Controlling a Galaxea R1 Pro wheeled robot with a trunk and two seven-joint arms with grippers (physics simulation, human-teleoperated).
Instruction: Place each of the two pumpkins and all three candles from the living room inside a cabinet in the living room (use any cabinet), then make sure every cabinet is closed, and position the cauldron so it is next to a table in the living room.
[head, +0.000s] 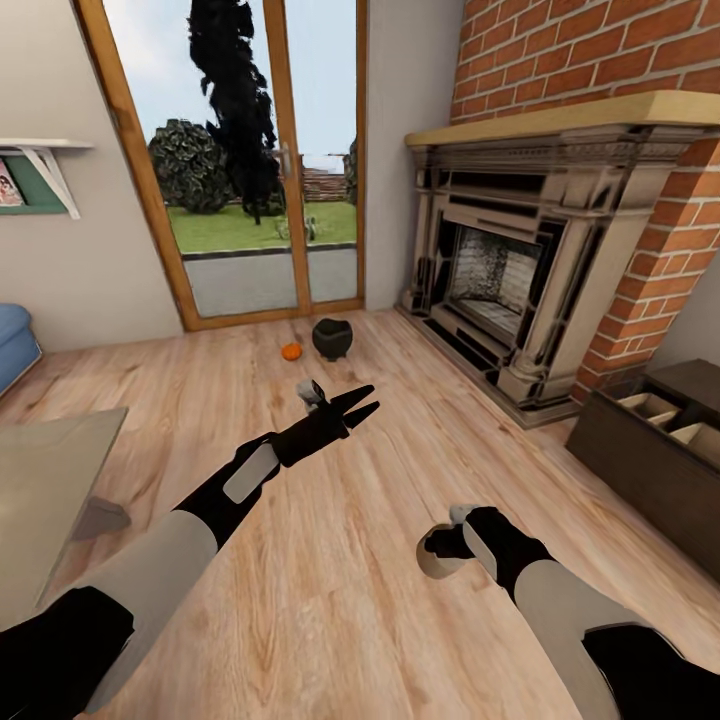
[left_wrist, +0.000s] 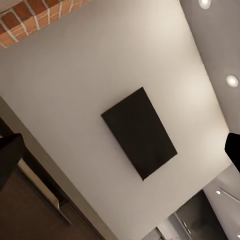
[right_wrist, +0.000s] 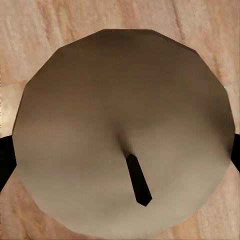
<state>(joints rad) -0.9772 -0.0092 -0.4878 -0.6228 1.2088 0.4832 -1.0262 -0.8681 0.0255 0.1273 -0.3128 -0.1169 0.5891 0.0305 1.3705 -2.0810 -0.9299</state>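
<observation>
Grey-beige candle (right_wrist: 125, 135) sits gripped in the right pincer (head: 445, 545) (bound for the cabinet (head: 650, 450)); left pincer (head: 362, 402) spread empty

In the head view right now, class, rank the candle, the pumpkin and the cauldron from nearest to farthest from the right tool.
1. Candle: directly at the right tool, between its fingers, over the floor.
2. Pumpkin: far ahead on the floor, toward the glass door.
3. Cauldron: just beside the pumpkin, slightly farther back; these two are nearly level, so their order is close.
</observation>
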